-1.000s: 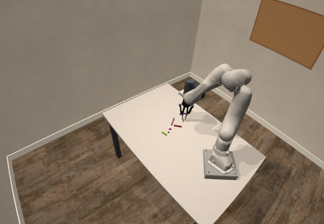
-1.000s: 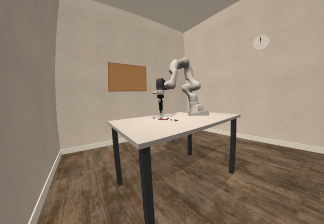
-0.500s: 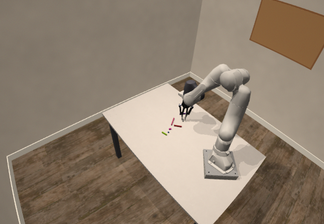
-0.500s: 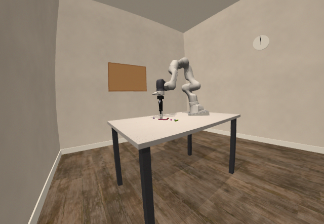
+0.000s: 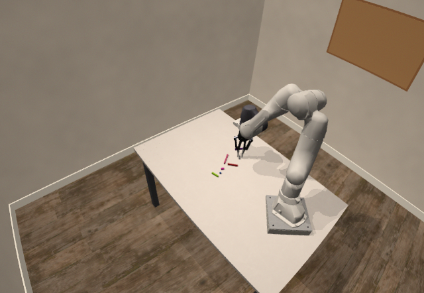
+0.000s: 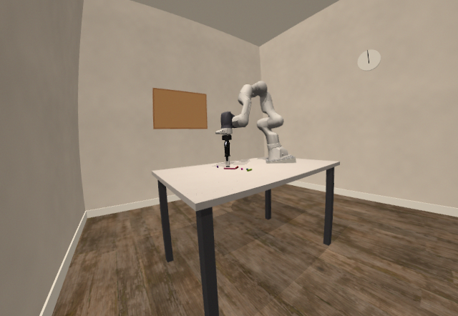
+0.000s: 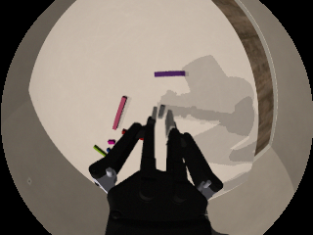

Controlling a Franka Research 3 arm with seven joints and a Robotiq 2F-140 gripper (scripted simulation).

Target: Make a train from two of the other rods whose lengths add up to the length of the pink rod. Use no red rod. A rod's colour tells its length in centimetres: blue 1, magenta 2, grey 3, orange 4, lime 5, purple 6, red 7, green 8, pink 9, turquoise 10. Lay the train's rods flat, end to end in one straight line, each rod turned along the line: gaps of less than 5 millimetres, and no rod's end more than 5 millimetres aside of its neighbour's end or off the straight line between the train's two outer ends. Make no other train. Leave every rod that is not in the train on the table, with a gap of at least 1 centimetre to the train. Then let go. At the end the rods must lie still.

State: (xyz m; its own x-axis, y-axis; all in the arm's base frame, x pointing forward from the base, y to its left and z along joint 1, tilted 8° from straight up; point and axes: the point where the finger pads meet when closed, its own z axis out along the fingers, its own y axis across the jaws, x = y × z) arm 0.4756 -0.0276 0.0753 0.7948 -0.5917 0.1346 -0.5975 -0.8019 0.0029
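On the bench, the claw is held narrowly apart, nothing clamped. The purple rod is seen beyond it, roughly crosswise; the grey rod lies just below the fingertips, its long axis apparently turned across their closing direction. No lettering can be read.

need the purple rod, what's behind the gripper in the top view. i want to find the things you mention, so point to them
Part of the purple rod [image 5: 241, 148] [image 6: 217, 166] [image 7: 169, 73] shows between the gripper's [image 5: 240, 156] [image 6: 227, 165] [image 7: 162, 117] black links; what the links cover cannot be seen.
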